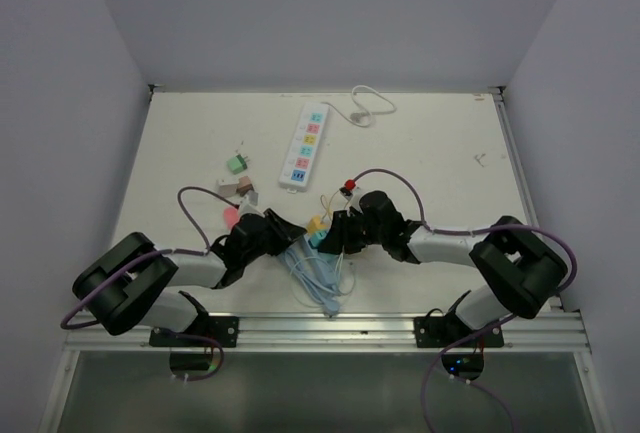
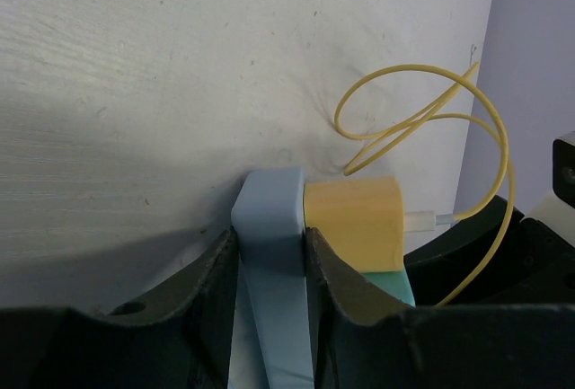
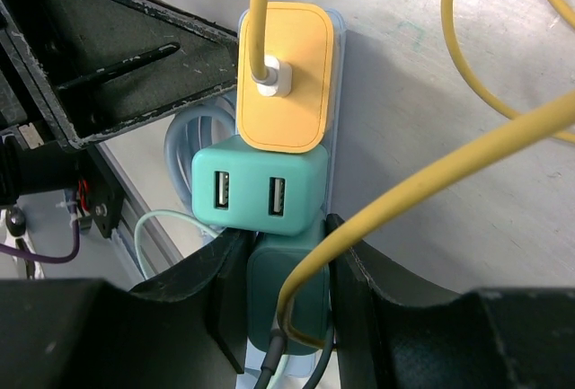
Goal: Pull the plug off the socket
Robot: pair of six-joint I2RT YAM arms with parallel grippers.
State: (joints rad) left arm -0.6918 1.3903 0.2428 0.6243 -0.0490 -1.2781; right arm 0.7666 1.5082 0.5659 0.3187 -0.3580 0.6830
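A light blue power strip (image 1: pixel 318 271) lies near the table's front, between both arms. A yellow charger (image 3: pixel 283 75), a teal USB charger (image 3: pixel 259 193) and a darker teal plug (image 3: pixel 287 299) sit in a row on it. My left gripper (image 2: pixel 269 241) is shut on the end of the strip (image 2: pixel 268 218), with the yellow charger (image 2: pixel 355 227) just to its right. My right gripper (image 3: pixel 287 232) is shut on the darker teal plug, a finger against each side. A yellow cable (image 3: pixel 422 187) from the yellow charger loops across the right fingers.
A white power strip with coloured sockets (image 1: pixel 305 146) and a white cable (image 1: pixel 368 105) lie at the back. A green adapter (image 1: pixel 236 164), a brown-and-white one (image 1: pixel 240 186) and a pink piece (image 1: pixel 230 215) lie left. The metal rail (image 1: pixel 330 325) runs along the front edge.
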